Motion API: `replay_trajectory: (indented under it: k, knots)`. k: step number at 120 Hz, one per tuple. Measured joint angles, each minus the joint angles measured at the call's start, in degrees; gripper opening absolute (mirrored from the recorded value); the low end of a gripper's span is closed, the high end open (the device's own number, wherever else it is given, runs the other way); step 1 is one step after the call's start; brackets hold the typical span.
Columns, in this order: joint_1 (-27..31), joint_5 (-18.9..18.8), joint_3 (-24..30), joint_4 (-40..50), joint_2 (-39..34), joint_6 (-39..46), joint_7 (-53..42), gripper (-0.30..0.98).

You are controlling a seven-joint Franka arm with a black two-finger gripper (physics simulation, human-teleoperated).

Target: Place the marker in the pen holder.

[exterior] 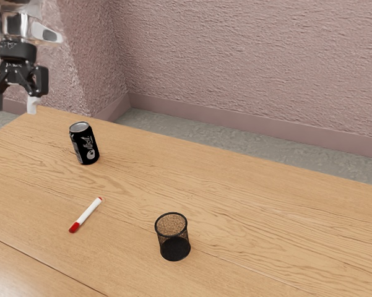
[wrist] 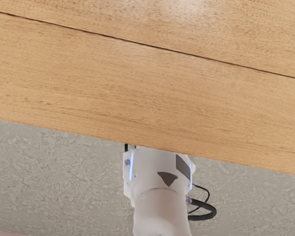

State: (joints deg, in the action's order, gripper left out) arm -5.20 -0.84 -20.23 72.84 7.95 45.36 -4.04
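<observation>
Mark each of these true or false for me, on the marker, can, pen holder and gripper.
1. The can and pen holder stand upright. True.
2. The marker is in the pen holder. False: it lies on the table, outside the holder.
3. The gripper is open and holds nothing. True.
4. The marker touches the can. False: they are apart.

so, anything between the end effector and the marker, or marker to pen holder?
Marker to pen holder: nothing visible between. End effector to marker: probably nothing either; the black can looks just off that line, toward the exterior view's right.
</observation>
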Motion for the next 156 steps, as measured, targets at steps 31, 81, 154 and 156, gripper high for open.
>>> replay_trajectory:
  k: [31,81,154,156]
  knots:
    - [5.5,4.0,-1.6,6.5,0.8,35.0,-5.8,0.67]
    - [-1.9,-0.9,-2.5,59.3,-15.8,67.8,-8.9,0.67]
    - [-1.6,-4.0,-2.8,71.2,-5.0,101.9,-11.5,0.66]
    - [-1.7,-4.0,-2.8,71.2,-4.7,102.2,-11.5,0.66]
